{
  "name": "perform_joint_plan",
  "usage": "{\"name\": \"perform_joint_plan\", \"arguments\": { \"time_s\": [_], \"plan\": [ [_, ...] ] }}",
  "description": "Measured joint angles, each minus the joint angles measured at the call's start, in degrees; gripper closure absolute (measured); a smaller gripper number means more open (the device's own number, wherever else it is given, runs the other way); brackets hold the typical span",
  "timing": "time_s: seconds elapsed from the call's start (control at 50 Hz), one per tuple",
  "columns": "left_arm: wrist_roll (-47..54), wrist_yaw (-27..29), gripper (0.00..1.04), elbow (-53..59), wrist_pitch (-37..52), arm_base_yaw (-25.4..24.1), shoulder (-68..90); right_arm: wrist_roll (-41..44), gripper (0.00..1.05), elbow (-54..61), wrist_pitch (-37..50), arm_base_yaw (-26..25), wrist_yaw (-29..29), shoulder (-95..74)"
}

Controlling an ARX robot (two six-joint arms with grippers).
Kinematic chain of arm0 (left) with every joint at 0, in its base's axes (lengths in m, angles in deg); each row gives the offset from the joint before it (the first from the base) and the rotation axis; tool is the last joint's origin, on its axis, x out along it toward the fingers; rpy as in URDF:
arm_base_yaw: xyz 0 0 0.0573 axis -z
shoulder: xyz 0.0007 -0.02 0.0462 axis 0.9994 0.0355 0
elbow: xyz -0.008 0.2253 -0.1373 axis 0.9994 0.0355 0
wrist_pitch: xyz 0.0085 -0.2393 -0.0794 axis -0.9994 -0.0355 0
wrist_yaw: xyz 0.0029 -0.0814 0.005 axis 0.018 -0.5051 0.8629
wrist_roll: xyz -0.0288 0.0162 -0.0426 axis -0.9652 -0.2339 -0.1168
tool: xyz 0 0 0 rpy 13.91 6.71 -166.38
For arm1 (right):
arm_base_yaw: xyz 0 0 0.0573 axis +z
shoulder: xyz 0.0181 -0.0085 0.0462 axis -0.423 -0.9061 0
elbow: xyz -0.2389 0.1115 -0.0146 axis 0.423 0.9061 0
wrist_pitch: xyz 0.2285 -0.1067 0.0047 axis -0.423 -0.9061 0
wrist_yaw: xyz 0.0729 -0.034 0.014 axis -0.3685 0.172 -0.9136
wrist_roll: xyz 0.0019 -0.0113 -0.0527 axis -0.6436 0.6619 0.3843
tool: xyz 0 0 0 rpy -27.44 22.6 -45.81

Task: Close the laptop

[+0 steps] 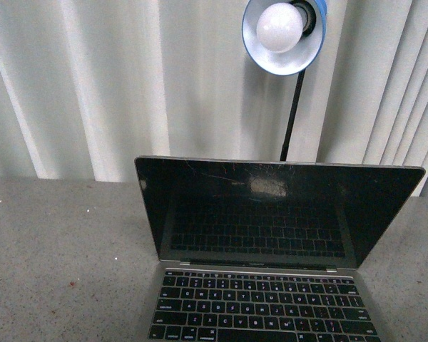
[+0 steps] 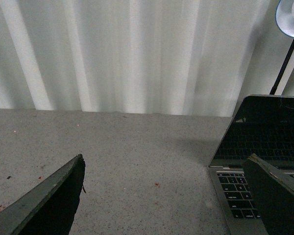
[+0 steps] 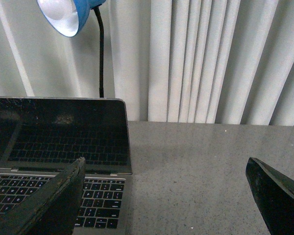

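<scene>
Left claw point(image 2: 166, 158): jaws wide apart, nothing between them but bare speckled table point(image 2: 137, 161). Only my two dark fingers show. One point(image 2: 49, 200) is over plain tabletop, the other point(image 2: 279, 196) sits in front of a keyboard corner of the laptop point(image 2: 264, 127). Can't tell if that finger touches the deck or hangs above it. So the laptop is off to one side of this claw. Its near edge is just inside the gap and most of it lies beyond that finger.

Front view: neither claw in frame. Grey table fills the left and lower left, and a pale pleated curtain point(image 1: 93, 78) runs across the top. Laptop is lower centre to lower right, lid open, standing nearly upright and tilted forward a little. Screen is dark and glossy, scratched near its top middle, with the keys reflected in it. The black keyboard runs off the bottom edge. A blue-shaded lamp point(image 1: 285, 35) with a white bulb sits upper right of centre, its black stem dropping behind the lid.

Right claw point(image 3: 165, 161): jaws wide apart too, gripping nothing, bare table in the gap. One finger point(image 3: 54, 200) overlaps the keyboard, contact unclear. The other point(image 3: 279, 191) is over plain tabletop, well apart from the laptop. The laptop's side edge lies inside the gap, next to the first finger.
</scene>
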Motion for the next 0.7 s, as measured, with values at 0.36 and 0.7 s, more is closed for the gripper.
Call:
{"name": "perform_joint_plan", "arguments": {
  "time_s": [0.36, 0.7],
  "plan": [
    [-8.2, 29.9, 0.07, -3.6, -3.3, 8.6, 16.5, -3.8, 0.07, -2.9, 6.9, -0.1, 2.9, -15.5],
    [3.0, 17.2, 0.07, -14.4, 32.4, 5.0, 54.6, 4.0, 0.07, -13.8, 37.1, -8.7, -3.8, -52.5]
  ]
}}
